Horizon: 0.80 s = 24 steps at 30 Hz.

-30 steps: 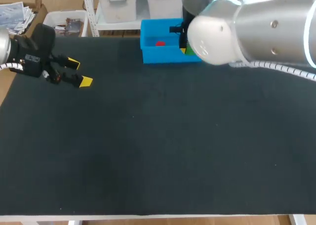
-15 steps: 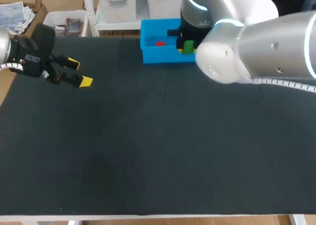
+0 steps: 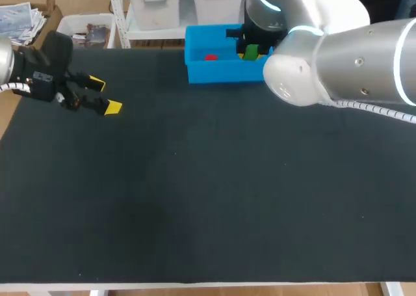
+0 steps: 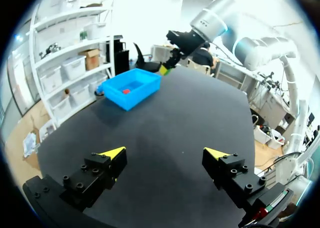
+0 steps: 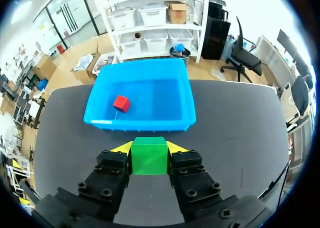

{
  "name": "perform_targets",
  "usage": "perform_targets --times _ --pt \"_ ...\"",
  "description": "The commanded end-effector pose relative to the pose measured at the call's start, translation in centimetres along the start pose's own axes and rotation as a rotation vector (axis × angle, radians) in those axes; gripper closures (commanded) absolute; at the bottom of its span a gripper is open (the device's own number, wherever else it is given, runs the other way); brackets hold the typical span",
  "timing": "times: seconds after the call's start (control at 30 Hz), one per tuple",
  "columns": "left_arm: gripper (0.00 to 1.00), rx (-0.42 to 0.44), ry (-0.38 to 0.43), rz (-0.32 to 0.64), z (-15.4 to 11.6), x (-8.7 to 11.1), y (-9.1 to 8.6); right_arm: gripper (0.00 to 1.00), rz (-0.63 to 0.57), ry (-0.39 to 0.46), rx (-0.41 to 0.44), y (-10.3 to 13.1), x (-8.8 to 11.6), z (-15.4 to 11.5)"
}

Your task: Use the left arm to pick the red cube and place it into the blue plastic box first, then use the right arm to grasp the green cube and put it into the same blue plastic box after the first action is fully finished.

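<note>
The blue plastic box [image 3: 214, 68] stands at the table's far edge, and the red cube [image 3: 210, 57] lies inside it. In the right wrist view the red cube [image 5: 121, 103] sits in the box [image 5: 140, 119] just ahead of my right gripper [image 5: 148, 148], which is shut on the green cube [image 5: 148, 156]. From the head view the green cube [image 3: 250, 51] hangs over the box's right end in my right gripper [image 3: 248, 51]. My left gripper [image 3: 104, 95] stands open and empty over the table's left side; its fingers [image 4: 112, 154] are wide apart, far from the box [image 4: 131, 88].
The black table mat [image 3: 208, 192] stretches bare across the middle and front. My right arm [image 3: 338, 55] reaches in bulky from the right over the far right part of the table.
My right gripper has carried the green cube farther back, from the box's front right corner to over its right end. The left arm has not moved.
</note>
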<state>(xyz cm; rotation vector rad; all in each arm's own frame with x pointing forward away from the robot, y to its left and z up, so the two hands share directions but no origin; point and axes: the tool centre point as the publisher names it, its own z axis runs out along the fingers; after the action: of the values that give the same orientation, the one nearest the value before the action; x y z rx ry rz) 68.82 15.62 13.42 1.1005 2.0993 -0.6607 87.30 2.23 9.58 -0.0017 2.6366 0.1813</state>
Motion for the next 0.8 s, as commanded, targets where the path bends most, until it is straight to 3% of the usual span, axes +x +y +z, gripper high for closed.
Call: perform_targets --times 0.03,0.43,0.8 --pt "0.0 0.002 -0.007 0.003 0.0 0.2 0.1 1.0 -0.001 0.024 -0.007 0.7 -2.5 2.2" --pt "0.0 0.002 -0.007 0.003 0.0 0.2 0.1 1.0 0.0 0.022 -0.033 1.4 -5.6 5.0" --pt "0.0 0.002 -0.007 0.003 0.0 0.2 0.1 1.0 0.003 0.041 -0.035 1.0 -6.3 7.4"
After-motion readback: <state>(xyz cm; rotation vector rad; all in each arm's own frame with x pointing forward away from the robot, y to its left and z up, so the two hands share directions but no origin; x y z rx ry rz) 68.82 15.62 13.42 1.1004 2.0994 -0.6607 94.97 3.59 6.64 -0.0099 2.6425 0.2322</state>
